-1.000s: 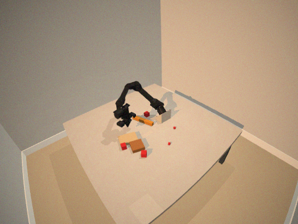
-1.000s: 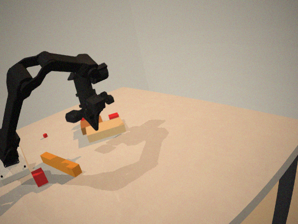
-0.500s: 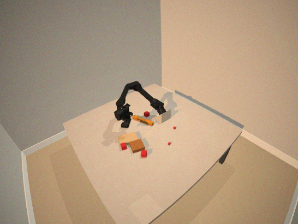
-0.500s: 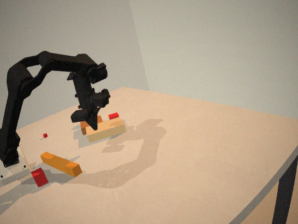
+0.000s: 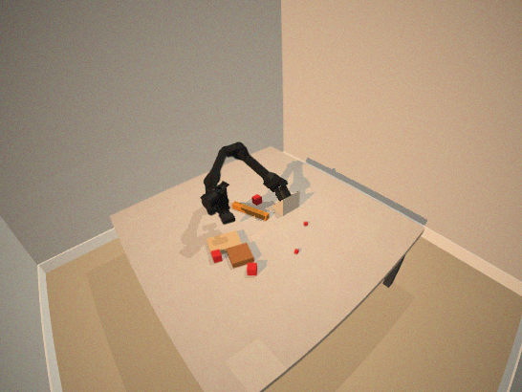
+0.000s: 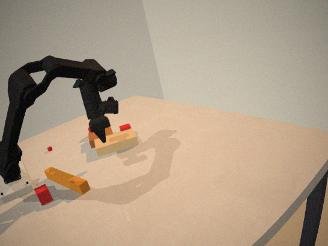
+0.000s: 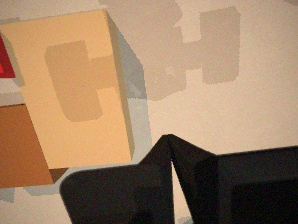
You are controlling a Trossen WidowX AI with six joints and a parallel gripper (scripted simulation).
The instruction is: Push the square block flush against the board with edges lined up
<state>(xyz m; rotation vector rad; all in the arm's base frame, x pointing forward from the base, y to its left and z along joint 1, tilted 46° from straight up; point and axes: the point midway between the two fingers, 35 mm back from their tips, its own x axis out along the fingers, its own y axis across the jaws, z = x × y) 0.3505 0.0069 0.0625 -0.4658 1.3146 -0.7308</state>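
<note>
The tan board (image 5: 224, 239) (image 6: 118, 143) (image 7: 75, 140) lies flat on the table. The brown square block (image 5: 240, 254) (image 6: 92, 140) (image 7: 17, 145) lies flat against one long side of the board, with no gap seen in the wrist view. Its near corner sticks out a little past the board's end there, so those edges do not look even. My gripper (image 6: 104, 141) (image 7: 167, 139) is shut and empty, pointing down near the board's corner on the side away from the block. Its height above the table is hard to tell.
A red cube (image 5: 216, 256) (image 6: 125, 127) (image 7: 6, 65) stands close to the board and block. Another red cube (image 5: 251, 269) is just beyond the block. An orange bar (image 5: 250, 211) (image 6: 67, 180) and a red cube (image 5: 257, 200) (image 6: 44, 195) lie nearer the arm's base.
</note>
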